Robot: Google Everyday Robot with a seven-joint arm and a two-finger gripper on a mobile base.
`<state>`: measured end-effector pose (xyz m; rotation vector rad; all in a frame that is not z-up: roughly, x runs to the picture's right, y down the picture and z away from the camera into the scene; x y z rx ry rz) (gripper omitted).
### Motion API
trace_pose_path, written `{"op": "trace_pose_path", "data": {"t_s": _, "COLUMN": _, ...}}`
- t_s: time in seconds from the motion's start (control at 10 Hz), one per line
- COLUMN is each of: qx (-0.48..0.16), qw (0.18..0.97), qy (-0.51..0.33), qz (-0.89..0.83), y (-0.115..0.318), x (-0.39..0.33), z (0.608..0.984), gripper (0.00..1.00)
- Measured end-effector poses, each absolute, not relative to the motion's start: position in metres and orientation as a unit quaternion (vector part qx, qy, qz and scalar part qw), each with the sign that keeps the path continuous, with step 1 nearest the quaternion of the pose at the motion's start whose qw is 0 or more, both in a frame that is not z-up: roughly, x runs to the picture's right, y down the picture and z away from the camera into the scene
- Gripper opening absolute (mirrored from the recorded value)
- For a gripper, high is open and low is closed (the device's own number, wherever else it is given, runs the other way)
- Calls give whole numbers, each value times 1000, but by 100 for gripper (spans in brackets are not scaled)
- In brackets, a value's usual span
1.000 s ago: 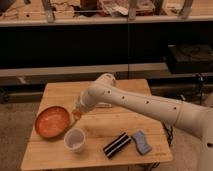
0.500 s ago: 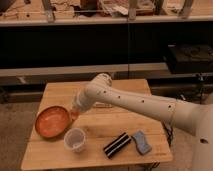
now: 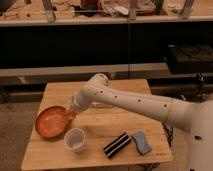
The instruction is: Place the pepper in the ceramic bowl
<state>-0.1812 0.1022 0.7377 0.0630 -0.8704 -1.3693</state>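
Reaching at the bowl's rim

Hovering at the right rim of the bowl, near the table's left edge, the gripper hides its grip and the pepper. A cup stands just beside the bowl; open wood lies behind.

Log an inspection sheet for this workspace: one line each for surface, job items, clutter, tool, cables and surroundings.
Surface: wooden table, carrying everything listed below.
Job's things: ceramic bowl upright at the table's front left; the pepper cannot be made out, possibly hidden at the tool.
Clutter: white cup just front-right of the bowl; black striped block and blue pad side by side near the front edge.
Tool: tool at the bowl's right rim, on the end of the white arm reaching in from the right.
Cables: nothing seen on the table.
Surroundings: dark shelving behind the table; black box on it at right.
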Motion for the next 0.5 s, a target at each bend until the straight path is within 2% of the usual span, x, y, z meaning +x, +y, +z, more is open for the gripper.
{"op": "trace_pose_path", "data": {"t_s": 0.5, "qx": 32, "qw": 683, "qy": -394, "qz": -615, "y": 102, "x": -195, "z": 741, "gripper": 0}}
